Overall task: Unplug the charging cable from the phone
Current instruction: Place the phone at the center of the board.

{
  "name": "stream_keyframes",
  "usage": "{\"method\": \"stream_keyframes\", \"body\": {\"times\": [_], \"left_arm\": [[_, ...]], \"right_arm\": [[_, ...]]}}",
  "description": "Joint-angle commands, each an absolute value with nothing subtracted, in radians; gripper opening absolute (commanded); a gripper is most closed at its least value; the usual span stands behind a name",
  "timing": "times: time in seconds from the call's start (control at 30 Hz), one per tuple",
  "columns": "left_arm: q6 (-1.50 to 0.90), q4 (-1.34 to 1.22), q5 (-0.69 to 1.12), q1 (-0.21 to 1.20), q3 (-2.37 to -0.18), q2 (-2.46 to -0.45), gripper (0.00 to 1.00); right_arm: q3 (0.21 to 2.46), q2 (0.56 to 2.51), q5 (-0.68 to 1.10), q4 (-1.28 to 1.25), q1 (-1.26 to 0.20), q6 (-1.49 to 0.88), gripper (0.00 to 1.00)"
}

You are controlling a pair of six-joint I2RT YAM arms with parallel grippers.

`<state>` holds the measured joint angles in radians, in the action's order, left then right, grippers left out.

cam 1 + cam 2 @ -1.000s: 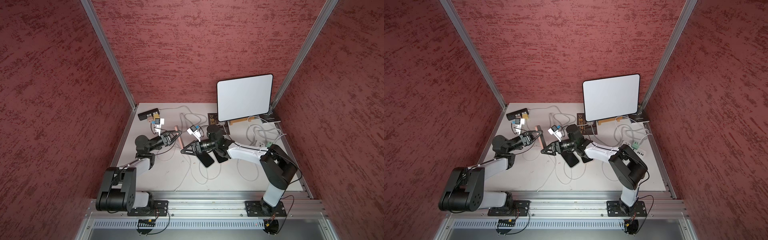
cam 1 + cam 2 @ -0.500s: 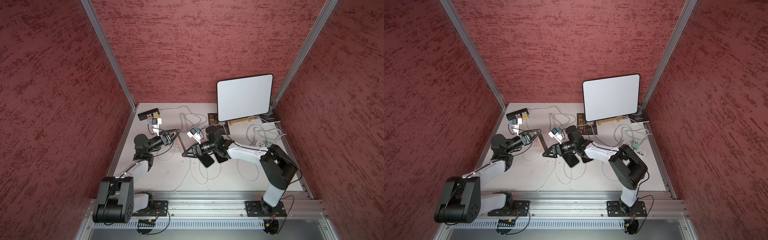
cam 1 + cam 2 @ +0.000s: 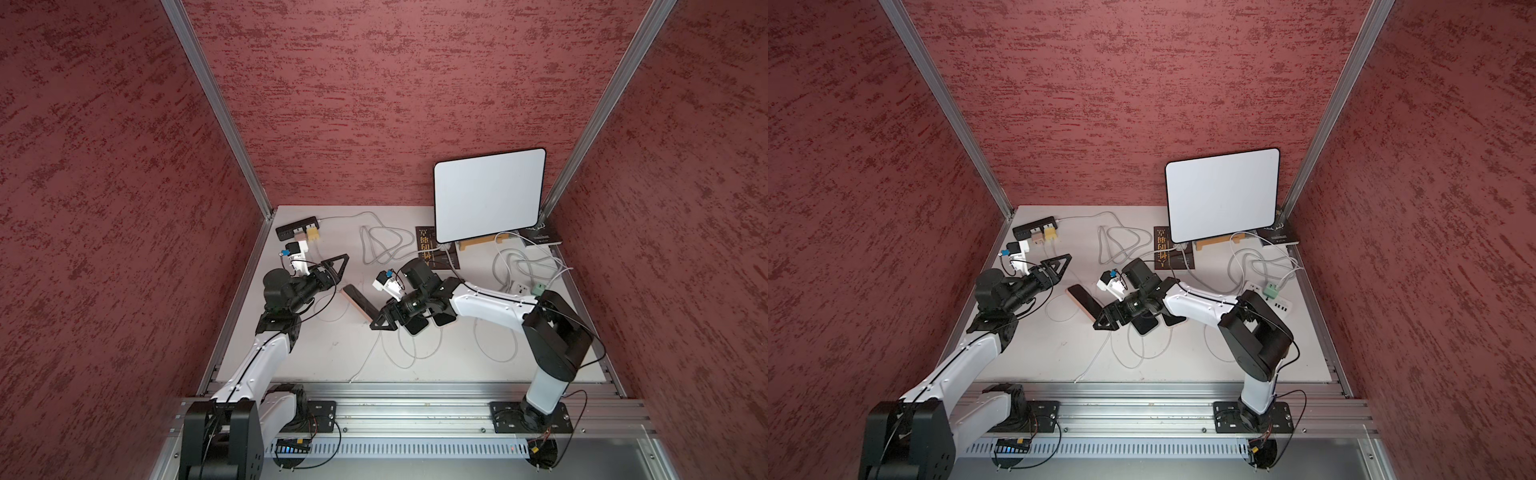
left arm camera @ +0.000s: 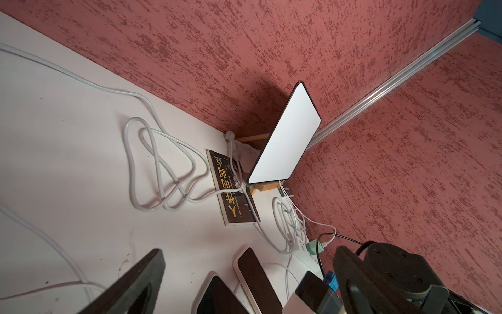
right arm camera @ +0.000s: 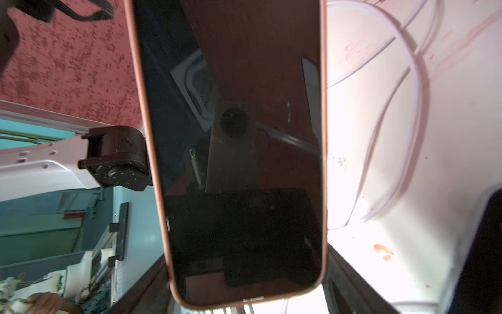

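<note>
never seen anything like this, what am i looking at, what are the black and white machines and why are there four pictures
Those are two robot arms bolted to a rail at the table's front edge, each ending in a two-fingered gripper. Two pictures come from a camera pair high above, showing nearly the same whole scene; the other two come from small cameras on each arm's wrist. The right gripper holds a pink-cased phone by one end; that phone fills the right wrist picture. The left gripper is open and holds nothing. On the white table lie loose white cables, a book, a white-screened tablet propped on a stand, a power strip, and two more phones partly under the right arm.
</note>
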<state>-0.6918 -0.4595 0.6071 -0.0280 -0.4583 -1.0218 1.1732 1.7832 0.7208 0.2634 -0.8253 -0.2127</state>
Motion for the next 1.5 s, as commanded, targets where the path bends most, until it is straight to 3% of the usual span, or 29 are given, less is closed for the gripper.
{"method": "stream_keyframes", "body": {"times": [0.0,0.33,0.6,0.83,1.2,1.27,1.33,1.47], "left_arm": [[-0.663,-0.399,0.527,-0.042,-0.455,-0.987,1.0],[-0.667,-0.37,0.502,-0.062,-0.442,-0.968,1.0],[-0.669,-0.373,0.496,-0.066,-0.435,-0.966,1.0],[-0.658,-0.368,0.471,-0.069,-0.424,-0.954,1.0],[-0.58,-0.32,0.414,-0.069,-0.435,-0.936,1.0],[-0.562,-0.311,0.404,-0.069,-0.439,-0.934,1.0],[-0.539,-0.288,0.395,-0.07,-0.449,-0.933,1.0],[-0.494,-0.249,0.368,-0.074,-0.467,-0.929,1.0]], "right_arm": [[1.225,1.778,0.643,0.329,-0.854,-0.107,0.25],[1.253,1.8,0.528,0.358,-0.912,-0.037,0.15],[1.248,1.828,0.372,0.376,-0.984,0.002,0.14],[1.202,1.828,0.261,0.349,-1.013,0.034,0.22],[1.162,1.889,0.235,0.317,-1.02,0.04,0.36],[1.16,1.894,0.233,0.316,-1.02,0.039,0.4],[1.159,1.894,0.237,0.316,-1.02,0.035,0.51],[1.16,1.869,0.248,0.326,-1.02,0.021,0.95]]}}
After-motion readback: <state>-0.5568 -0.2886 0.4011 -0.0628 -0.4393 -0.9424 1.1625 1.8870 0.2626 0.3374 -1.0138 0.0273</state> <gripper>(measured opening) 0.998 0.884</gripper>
